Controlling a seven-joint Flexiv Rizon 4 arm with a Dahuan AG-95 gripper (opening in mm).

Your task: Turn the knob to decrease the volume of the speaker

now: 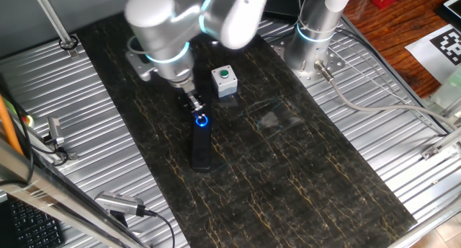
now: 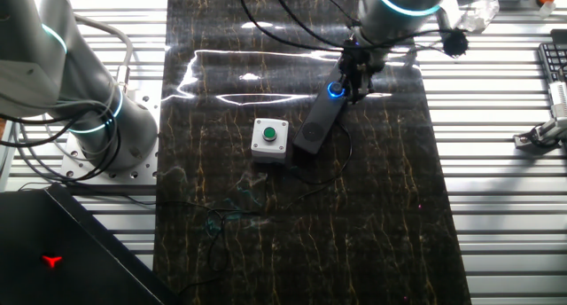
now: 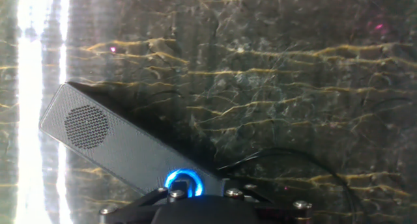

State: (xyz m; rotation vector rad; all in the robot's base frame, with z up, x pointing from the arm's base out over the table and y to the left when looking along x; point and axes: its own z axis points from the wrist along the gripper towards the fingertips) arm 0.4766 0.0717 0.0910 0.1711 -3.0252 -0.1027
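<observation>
While the gripper (image 1: 194,106) hangs just above the knob (image 3: 183,183) at the hand view's bottom edge, its jaws are slightly apart. Off-centre contact could push the light speaker (image 3: 124,149) sideways, toward the button box (image 1: 225,81) behind.

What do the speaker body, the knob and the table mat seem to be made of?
The speaker: probably matte dark plastic, with a fine perforated grille, maybe metal, over a round driver. The knob: a small dark dial, plastic or metal, not clear, ringed by a translucent band glowing blue. The mat: looks like glossy black marble-patterned sheet with gold veins; strong reflections suggest a smooth, polished finish.
</observation>
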